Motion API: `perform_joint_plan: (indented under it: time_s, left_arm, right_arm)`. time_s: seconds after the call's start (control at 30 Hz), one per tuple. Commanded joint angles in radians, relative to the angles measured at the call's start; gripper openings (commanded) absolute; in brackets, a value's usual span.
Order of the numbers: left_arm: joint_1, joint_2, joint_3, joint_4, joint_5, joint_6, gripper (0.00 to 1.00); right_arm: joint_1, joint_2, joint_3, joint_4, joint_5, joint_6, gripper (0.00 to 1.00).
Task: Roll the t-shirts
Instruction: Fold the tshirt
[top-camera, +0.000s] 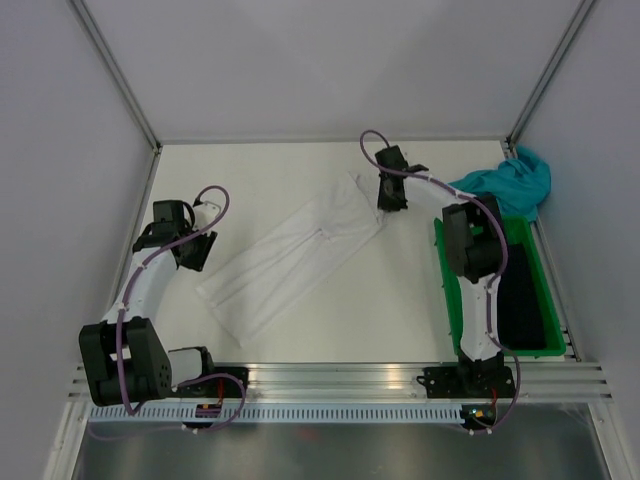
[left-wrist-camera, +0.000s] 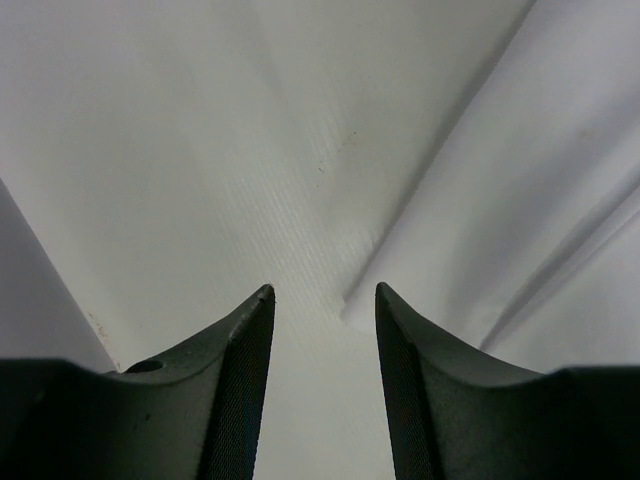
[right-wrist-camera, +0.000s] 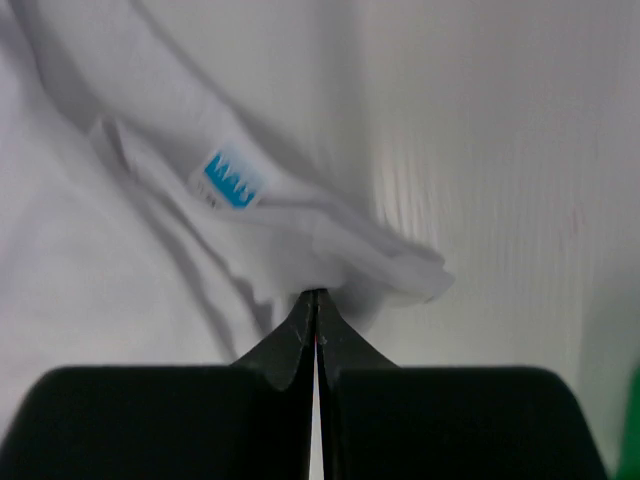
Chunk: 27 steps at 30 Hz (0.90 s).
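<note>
One white t-shirt: left gripper released at hem, right gripper pinching collar.

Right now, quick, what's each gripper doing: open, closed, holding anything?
Left gripper: open, empty, at the white t-shirt edge.
Right gripper: shut at the white t-shirt's collar end; whether it pinches cloth cannot be told.

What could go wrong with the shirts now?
1. The right gripper is shut at the white shirt's collar end. I can't tell if it pinches cloth, so the fold might slip free.
2. The left gripper is open at the shirt's edge, holding nothing. A pull from the right could skew the strip.
3. The teal shirt hangs over the bin's far end and might snag the right arm.
</note>
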Motion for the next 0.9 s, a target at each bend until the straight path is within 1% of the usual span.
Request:
perform_joint_plan:
  time_s: [0.0,0.03,0.1,0.13,0.17,0.2,0.23,0.3,0.33,0.43,0.53,0.63,0.73,0.77,0.8,0.87]
  left_arm:
    - [0.005,-0.005,0.029,-0.009,0.025,-0.026,0.51]
    - [0.005,-0.007,0.026,-0.011,0.031,-0.029,0.51]
    - [0.007,-0.007,0.009,-0.011,0.037,-0.025,0.51]
    - [0.007,-0.002,0.002,-0.011,0.034,-0.020,0.51]
    - [0.008,0.002,-0.012,-0.009,0.030,-0.015,0.51]
    - [0.007,0.008,-0.018,-0.002,0.025,-0.012,0.51]
    - [0.008,0.023,-0.023,0.003,0.019,-0.012,0.51]
    - [0.010,0.037,-0.040,0.014,0.019,-0.017,0.51]
    - [0.010,0.051,-0.052,0.024,0.017,-0.018,0.51]
    - [0.010,0.070,-0.074,0.029,0.025,-0.022,0.51]
    - [0.010,0.071,-0.094,0.030,0.033,-0.023,0.51]
    - [0.010,0.053,-0.132,0.032,0.051,-0.023,0.51]
    - [0.010,0.039,-0.147,0.034,0.062,-0.022,0.51]
    - [0.008,0.039,-0.147,0.034,0.065,-0.022,0.51]
    - [0.010,0.042,-0.149,0.034,0.066,-0.023,0.51]
    - [0.008,0.039,-0.147,0.032,0.079,-0.023,0.51]
  right_arm:
    - [-0.027,0.215,0.395,-0.170,0.055,-0.070,0.00]
    - [-0.027,0.301,0.577,-0.213,0.055,-0.066,0.00]
    - [-0.027,0.337,0.684,-0.263,0.021,-0.052,0.03]
    - [-0.027,0.311,0.686,-0.246,0.004,-0.046,0.10]
    - [-0.027,0.284,0.657,-0.217,-0.029,-0.024,0.14]
    - [-0.027,0.251,0.617,-0.144,-0.048,-0.015,0.18]
    - [-0.028,0.192,0.532,-0.111,-0.066,-0.003,0.26]
    - [-0.027,0.144,0.450,-0.042,-0.112,0.025,0.32]
    - [-0.027,0.115,0.380,-0.025,-0.128,0.032,0.39]
    - [-0.028,0.101,0.292,0.042,-0.159,0.075,0.50]
    - [-0.036,0.142,0.290,0.056,-0.163,0.150,0.53]
    - [-0.057,0.177,0.264,0.113,-0.208,0.246,0.52]
    - [-0.067,0.214,0.279,0.136,-0.197,0.281,0.47]
    - [-0.067,0.226,0.287,0.143,-0.198,0.286,0.43]
    - [-0.068,0.251,0.305,0.142,-0.205,0.289,0.37]
    - [-0.073,0.280,0.324,0.147,-0.211,0.315,0.31]
